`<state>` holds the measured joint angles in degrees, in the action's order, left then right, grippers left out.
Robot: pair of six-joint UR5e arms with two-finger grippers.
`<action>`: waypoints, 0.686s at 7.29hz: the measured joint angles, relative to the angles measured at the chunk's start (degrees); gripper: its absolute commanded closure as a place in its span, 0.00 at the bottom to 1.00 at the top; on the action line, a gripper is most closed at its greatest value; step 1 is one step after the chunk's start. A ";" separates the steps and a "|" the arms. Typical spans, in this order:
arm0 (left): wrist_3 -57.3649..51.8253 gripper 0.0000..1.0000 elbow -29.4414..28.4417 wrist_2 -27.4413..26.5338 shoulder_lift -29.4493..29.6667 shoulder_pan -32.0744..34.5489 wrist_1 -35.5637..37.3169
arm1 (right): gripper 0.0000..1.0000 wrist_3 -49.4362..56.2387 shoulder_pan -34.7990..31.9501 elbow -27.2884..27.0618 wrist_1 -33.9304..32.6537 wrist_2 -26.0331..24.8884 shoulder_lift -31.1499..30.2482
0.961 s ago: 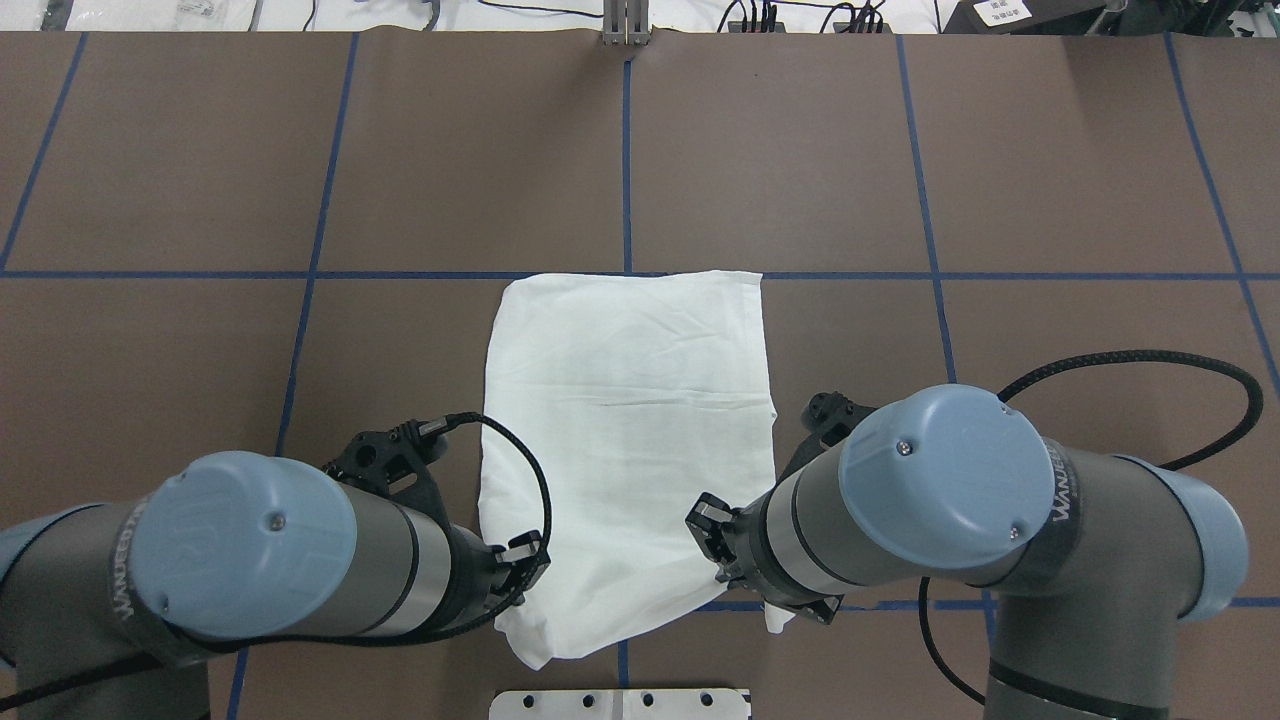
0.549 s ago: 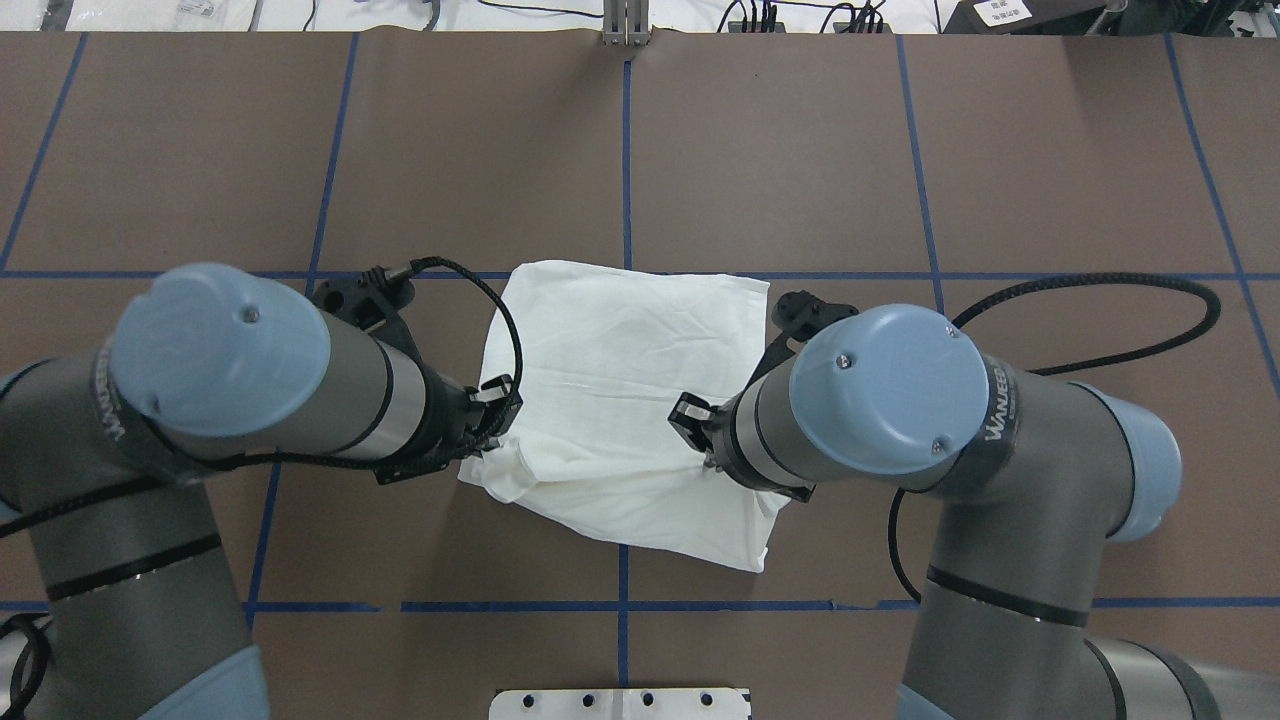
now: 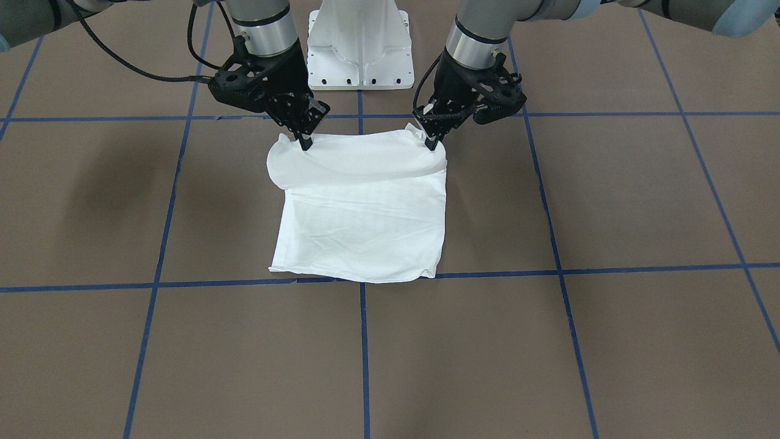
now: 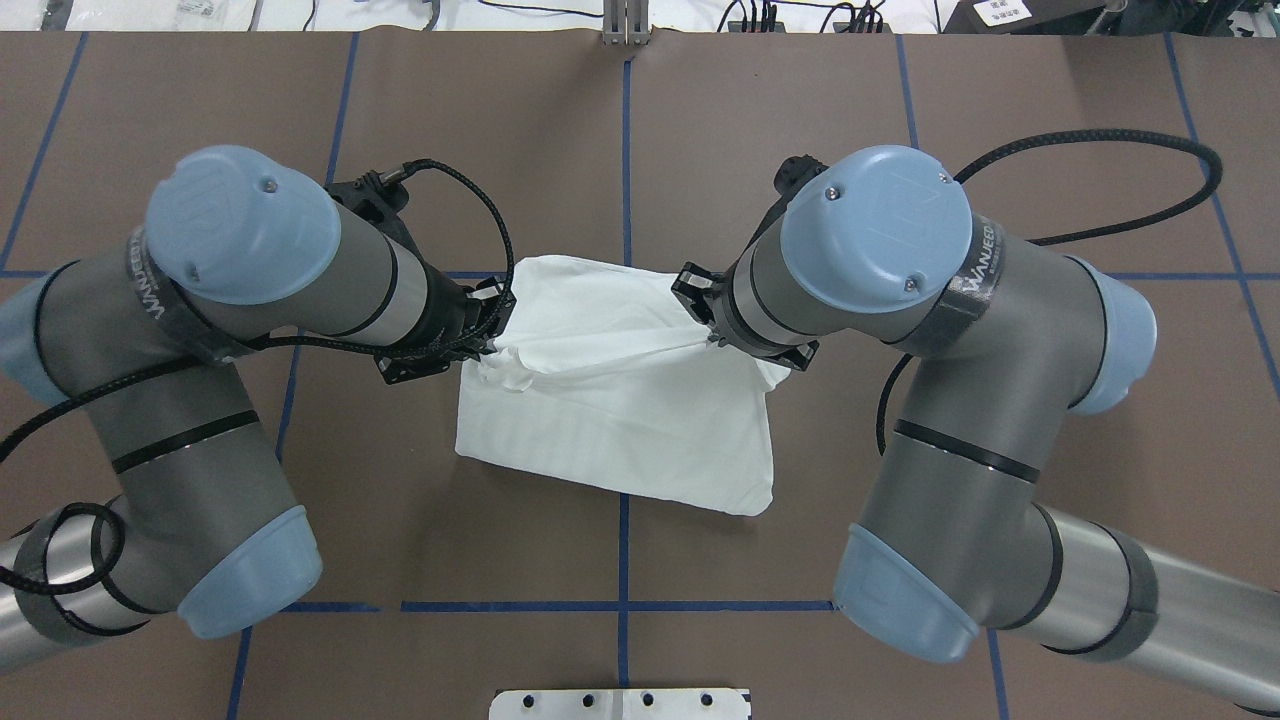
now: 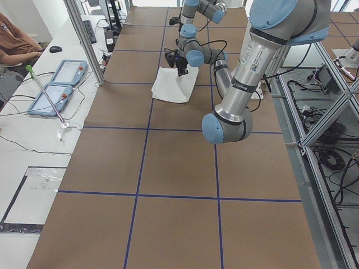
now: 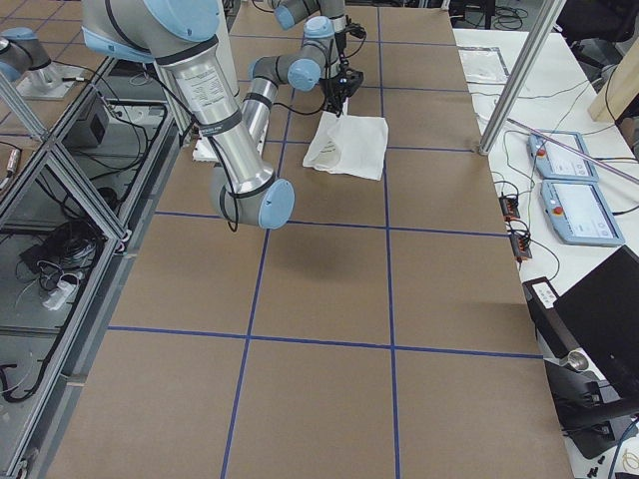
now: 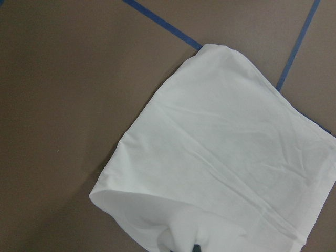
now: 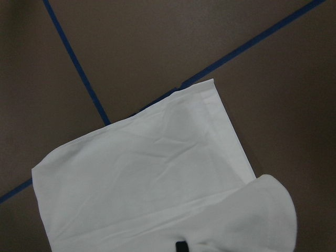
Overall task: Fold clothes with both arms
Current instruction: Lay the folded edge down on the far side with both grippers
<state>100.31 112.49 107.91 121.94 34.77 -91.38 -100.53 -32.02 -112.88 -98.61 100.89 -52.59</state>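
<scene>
Starting nearest the robot, the white pedestal base (image 3: 359, 49) stands behind the work. Next comes the shirt (image 4: 620, 440), lying in the middle of the counter (image 4: 800, 100) with its doubled-over edge facing the robot. Above it, the left gripper (image 4: 492, 335) and right gripper (image 4: 712, 325) each have their fingers pinched closed on a corner of the raised layer, which sags between them. Beyond, the shirt's far edge lies along a blue tape line (image 4: 1220, 275). The left corner looks bunched and could slip free. Unequal arm travel would skew the fold, and dragging might shift the bottom layer.
</scene>
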 measured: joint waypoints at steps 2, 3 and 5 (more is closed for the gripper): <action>-0.48 1.00 -4.82 0.02 1.90 2.38 -2.57 | 1.00 0.16 -2.02 7.80 1.59 1.46 4.49; -0.98 1.00 -6.81 0.02 2.47 3.35 -4.16 | 1.00 0.19 -2.98 11.72 1.83 2.58 6.62; -1.30 1.00 -12.58 -0.04 3.51 4.90 -9.14 | 1.00 0.02 -5.30 19.74 4.30 5.40 9.90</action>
<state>99.01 99.91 107.87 125.45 39.67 -100.53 -100.51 -37.32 -93.14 -94.31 106.29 -42.69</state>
